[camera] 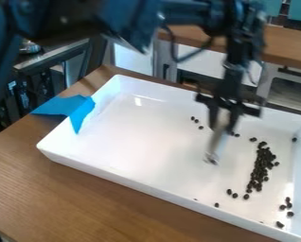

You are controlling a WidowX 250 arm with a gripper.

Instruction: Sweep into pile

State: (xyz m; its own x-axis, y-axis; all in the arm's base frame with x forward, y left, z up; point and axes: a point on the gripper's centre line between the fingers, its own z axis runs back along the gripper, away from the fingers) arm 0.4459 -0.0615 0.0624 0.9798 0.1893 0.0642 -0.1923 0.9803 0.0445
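Toward the right edge of the white rectangular tray (146, 188), small dark beans (261, 168) lie in a loose strip, strays around it; above, the black end effector (222, 119) grips what looks like a slim pale tool (216, 140).

The robot arm (71, 19) is black to very dark grey, with a bluish sheen along its thick section across the upper left of the frame. Small pale round spots, perhaps screw heads, dot that section. A black cable (173, 47) curves in a loose loop below the arm at the upper middle. Toward the upper right, the body turns blocky and angular, with small light flecks on its dark joints, then narrows into a slim dark column. The black gripper (222, 117) has a wide crosspiece with angular ends and two slender fingers.
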